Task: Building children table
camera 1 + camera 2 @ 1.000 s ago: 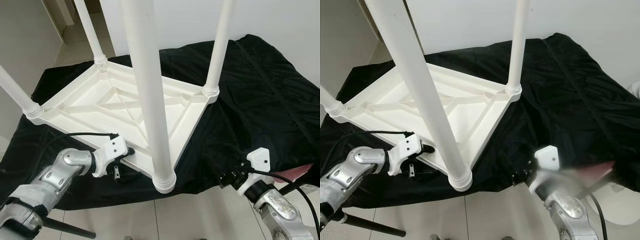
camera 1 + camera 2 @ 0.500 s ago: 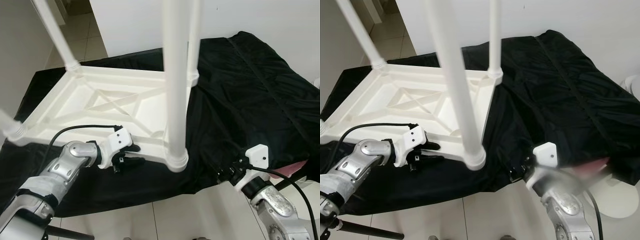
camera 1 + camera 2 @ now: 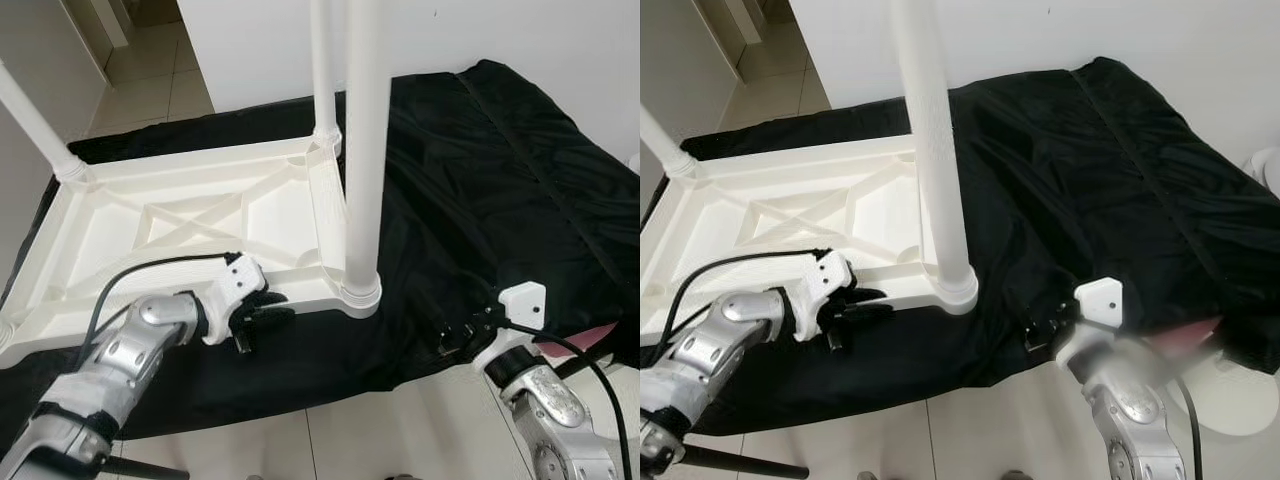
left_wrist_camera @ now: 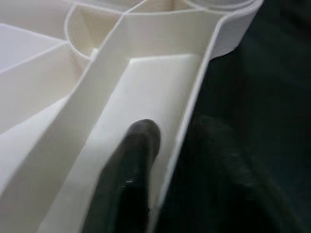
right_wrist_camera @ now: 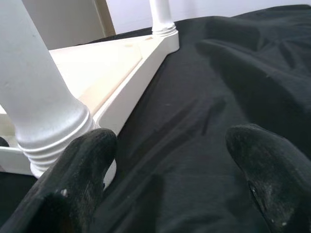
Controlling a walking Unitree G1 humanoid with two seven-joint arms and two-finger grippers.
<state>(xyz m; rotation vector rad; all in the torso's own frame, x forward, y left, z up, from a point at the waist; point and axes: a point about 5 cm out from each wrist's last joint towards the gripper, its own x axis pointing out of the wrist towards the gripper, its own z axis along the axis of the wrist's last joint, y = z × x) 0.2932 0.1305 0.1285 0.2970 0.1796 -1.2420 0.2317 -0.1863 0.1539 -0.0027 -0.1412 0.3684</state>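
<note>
The white plastic children's table (image 3: 150, 215) lies upside down on a black cloth (image 3: 500, 170), with its legs pointing up. The nearest leg (image 3: 365, 150) stands in its corner socket (image 3: 360, 292). My left gripper (image 3: 262, 308) is shut on the table's near rim, just left of that socket. In the left wrist view one black finger (image 4: 131, 170) lies inside the rim (image 4: 189, 111), and the other is lost against the dark cloth. My right gripper (image 3: 455, 335) hovers open at the cloth's front edge, right of the table, with both fingertips (image 5: 80, 179) spread wide and nothing between them.
Two more legs rise at the far corner (image 3: 322, 70) and the left corner (image 3: 35, 125). Tiled floor (image 3: 380, 440) lies below the cloth's front edge. A pink item (image 3: 600, 335) and a white round object (image 3: 1240, 395) sit at the right. A dark pole (image 3: 730, 462) crosses the bottom left.
The table has swung round with my left gripper on its rim, so its near edge now runs almost along the cloth's front. The right gripper has hardly moved.
</note>
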